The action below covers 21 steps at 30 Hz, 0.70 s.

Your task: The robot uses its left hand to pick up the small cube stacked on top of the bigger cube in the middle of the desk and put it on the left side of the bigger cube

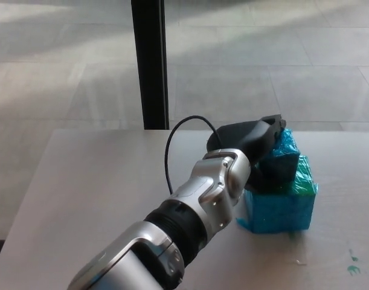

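Left hand (253,148) at center right of the frame, fingers closed around the small cube (285,154). Small cube on top of the bigger cube (281,202), touching it. Both on the desk (93,193).

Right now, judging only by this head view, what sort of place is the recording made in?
Probably an indoor lab or office space, not a home. A plain pale desk stands on a floor of large grey tiles, with a black vertical post behind it. The desk carries only taped blue cubes under the robot's left hand.
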### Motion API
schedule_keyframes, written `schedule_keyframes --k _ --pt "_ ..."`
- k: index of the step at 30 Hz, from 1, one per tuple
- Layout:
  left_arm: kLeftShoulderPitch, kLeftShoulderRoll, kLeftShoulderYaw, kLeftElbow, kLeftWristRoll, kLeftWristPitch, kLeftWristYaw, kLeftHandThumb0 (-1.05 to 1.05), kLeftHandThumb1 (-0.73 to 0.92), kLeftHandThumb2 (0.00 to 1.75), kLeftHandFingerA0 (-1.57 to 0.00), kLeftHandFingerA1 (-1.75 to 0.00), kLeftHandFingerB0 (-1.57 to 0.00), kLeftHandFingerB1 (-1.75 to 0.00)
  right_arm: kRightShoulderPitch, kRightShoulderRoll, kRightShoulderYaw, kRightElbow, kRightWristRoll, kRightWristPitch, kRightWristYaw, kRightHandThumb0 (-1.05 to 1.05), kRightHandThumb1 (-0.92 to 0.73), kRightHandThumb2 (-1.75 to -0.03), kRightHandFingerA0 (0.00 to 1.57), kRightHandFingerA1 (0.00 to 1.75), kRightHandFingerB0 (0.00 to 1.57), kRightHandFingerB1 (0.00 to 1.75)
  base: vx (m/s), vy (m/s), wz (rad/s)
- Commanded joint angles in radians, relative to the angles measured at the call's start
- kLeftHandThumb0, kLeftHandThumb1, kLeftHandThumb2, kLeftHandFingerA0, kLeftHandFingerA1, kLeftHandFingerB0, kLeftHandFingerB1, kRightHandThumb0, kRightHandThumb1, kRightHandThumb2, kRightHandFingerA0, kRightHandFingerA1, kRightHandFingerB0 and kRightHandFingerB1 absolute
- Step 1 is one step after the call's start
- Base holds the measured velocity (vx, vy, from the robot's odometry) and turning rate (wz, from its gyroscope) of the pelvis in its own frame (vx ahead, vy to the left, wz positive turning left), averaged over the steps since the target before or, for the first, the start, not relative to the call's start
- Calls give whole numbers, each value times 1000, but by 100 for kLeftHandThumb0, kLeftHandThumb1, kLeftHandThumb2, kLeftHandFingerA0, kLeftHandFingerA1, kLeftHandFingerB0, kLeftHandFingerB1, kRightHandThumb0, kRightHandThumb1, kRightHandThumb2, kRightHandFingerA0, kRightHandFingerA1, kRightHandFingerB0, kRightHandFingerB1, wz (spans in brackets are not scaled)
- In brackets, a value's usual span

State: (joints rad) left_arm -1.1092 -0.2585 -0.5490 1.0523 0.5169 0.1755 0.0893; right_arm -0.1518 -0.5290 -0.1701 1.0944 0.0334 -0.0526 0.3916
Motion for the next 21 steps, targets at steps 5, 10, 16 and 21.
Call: schedule_keyframes --k 5,10,16,21 --pt "91 -37 68 8 -37 -56 57 -17 59 85 -87 -130 -90 -86 8 -2 2 -2 -6 -9 -35 -40 -73 -63 60 66 44 35 0 0 0" --pt "74 -40 91 15 -51 -57 47 -20 61 86 -83 -157 -80 -126 -3 -10 4 -1 -5 4 -35 -42 -58 -94 56 70 36 52 0 0 0" --pt "58 -42 140 25 -84 -43 46 -26 67 76 -72 -149 -73 -103 -9 -8 1 7 -2 10 -39 -38 -72 -62 60 65 47 36 0 0 0" --pt "56 -35 196 27 -113 -72 58 -14 56 92 -86 -175 -63 -145 -3 -13 8 7 -8 -4 -30 -39 -72 -62 57 60 45 36 0 0 0"
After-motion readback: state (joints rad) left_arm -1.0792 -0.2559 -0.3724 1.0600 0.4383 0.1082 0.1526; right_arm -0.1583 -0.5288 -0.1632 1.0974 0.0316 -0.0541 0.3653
